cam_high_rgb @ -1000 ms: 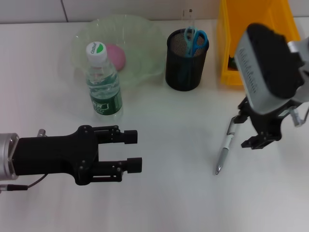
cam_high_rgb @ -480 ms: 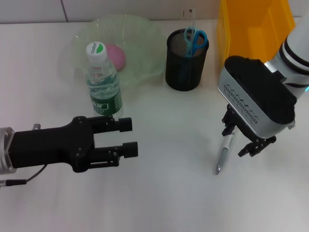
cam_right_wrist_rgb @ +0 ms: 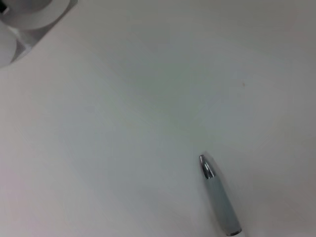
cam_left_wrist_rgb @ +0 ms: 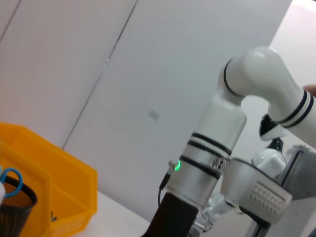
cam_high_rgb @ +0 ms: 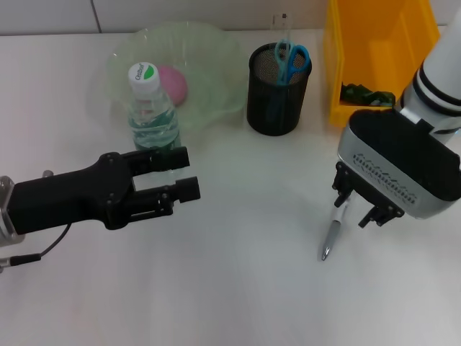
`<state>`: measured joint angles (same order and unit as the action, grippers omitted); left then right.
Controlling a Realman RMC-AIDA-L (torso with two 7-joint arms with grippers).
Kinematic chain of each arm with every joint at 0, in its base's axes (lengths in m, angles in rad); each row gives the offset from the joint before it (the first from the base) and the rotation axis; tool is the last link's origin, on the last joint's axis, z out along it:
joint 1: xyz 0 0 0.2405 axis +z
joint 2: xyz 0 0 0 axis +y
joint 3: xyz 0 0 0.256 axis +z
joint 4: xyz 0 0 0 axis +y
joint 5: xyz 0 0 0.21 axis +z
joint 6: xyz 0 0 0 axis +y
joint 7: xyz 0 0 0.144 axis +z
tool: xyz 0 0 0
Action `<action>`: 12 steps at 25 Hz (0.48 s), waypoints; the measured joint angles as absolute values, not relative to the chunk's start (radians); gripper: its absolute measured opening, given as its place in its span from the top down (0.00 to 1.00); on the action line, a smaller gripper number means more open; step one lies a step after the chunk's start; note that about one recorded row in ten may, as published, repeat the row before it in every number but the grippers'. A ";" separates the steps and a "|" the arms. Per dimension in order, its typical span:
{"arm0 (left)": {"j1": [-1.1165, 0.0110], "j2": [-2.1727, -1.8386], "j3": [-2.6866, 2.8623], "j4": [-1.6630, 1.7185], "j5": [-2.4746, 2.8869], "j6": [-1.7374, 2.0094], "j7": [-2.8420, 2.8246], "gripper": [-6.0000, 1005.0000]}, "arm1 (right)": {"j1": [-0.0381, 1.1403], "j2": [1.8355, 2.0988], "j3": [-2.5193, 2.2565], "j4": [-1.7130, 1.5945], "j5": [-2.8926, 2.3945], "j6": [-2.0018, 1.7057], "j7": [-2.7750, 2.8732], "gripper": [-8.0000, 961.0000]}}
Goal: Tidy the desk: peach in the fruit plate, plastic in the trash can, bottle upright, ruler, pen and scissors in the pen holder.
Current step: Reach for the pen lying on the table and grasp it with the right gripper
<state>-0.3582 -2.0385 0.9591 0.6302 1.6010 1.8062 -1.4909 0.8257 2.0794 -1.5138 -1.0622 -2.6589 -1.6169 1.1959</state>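
Observation:
The silver pen (cam_high_rgb: pixel 333 232) lies on the white table, its tip also in the right wrist view (cam_right_wrist_rgb: pixel 217 196). My right gripper (cam_high_rgb: pixel 359 201) hangs open over the pen's upper end, one finger on each side. The water bottle (cam_high_rgb: pixel 151 108) stands upright in front of the green fruit plate (cam_high_rgb: pixel 216 45), which holds the pink peach (cam_high_rgb: pixel 173 83). My left gripper (cam_high_rgb: pixel 186 173) is open high above the table in front of the bottle and hides its lower part. The black mesh pen holder (cam_high_rgb: pixel 277 94) holds blue scissors (cam_high_rgb: pixel 292 58) and a clear ruler (cam_high_rgb: pixel 284 27).
A yellow bin (cam_high_rgb: pixel 374 43) stands at the back right with dark green plastic (cam_high_rgb: pixel 366 94) inside. The left wrist view shows the bin (cam_left_wrist_rgb: pixel 54 182), the pen holder (cam_left_wrist_rgb: pixel 15 205) and the right arm (cam_left_wrist_rgb: pixel 217 143).
My right gripper has come left and down over the pen's upper end. My left gripper has moved toward the back, high above the table, and now hides the bottle's lower part.

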 joint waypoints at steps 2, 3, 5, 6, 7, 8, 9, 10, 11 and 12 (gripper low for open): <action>-0.361 -2.047 0.936 0.622 1.601 1.806 -1.487 0.29 | 0.828 2.079 -1.516 -1.045 -2.661 -1.601 1.167 0.45; -0.361 -2.049 0.935 0.622 1.601 1.806 -1.486 0.29 | 0.829 2.079 -1.516 -1.039 -2.662 -1.594 1.156 0.45; -0.360 -2.055 0.929 0.622 1.601 1.801 -1.485 0.29 | 0.831 2.080 -1.516 -1.026 -2.664 -1.580 1.132 0.46; -0.361 -2.058 0.926 0.622 1.601 1.796 -1.483 0.29 | 0.838 2.080 -1.516 -1.010 -2.666 -1.570 1.117 0.49; -0.361 -2.058 0.926 0.622 1.601 1.796 -1.483 0.29 | 0.838 2.080 -1.516 -1.010 -2.666 -1.570 1.117 0.51; -0.362 -2.059 0.926 0.622 1.601 1.793 -1.483 0.29 | 0.842 2.080 -1.516 -1.000 -2.667 -1.565 1.109 0.54; -0.362 -2.059 0.926 0.622 1.601 1.793 -1.483 0.29 | 0.846 2.080 -1.516 -0.992 -2.669 -1.560 1.102 0.57; -0.364 -2.059 0.925 0.622 1.601 1.791 -1.482 0.29 | 0.849 2.080 -1.516 -0.984 -2.670 -1.555 1.095 0.60; -0.366 -2.060 0.925 0.623 1.601 1.789 -1.483 0.29 | 0.855 2.080 -1.516 -0.972 -2.672 -1.544 1.084 0.60; -0.366 -2.060 0.925 0.623 1.601 1.789 -1.483 0.29 | 0.855 2.080 -1.516 -0.972 -2.672 -1.544 1.084 0.59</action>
